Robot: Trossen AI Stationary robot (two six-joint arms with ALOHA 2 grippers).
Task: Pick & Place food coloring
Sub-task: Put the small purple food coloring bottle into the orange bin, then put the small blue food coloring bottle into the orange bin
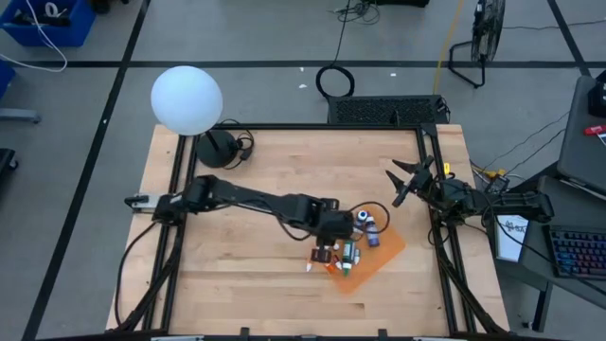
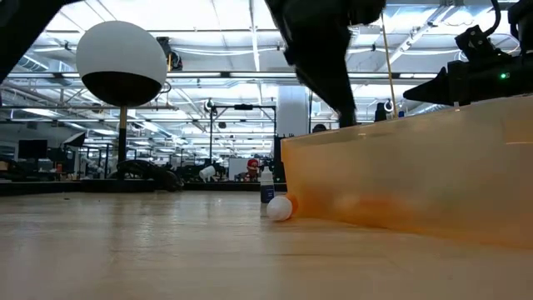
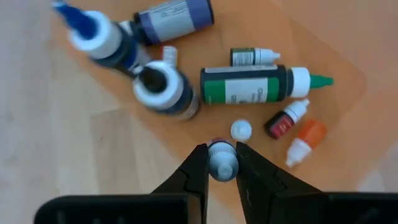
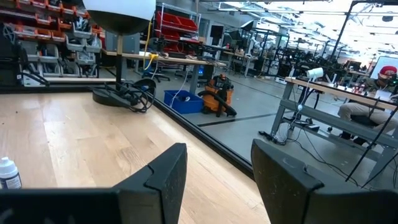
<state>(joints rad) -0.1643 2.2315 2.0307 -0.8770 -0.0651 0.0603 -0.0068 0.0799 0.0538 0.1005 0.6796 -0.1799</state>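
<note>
One small bottle pinched in left gripper (body hidden); right gripper agape.

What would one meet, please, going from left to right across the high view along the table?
White globe lamp → left arm → left claw, over the small bottles → orange sheet → right claw.
</note>
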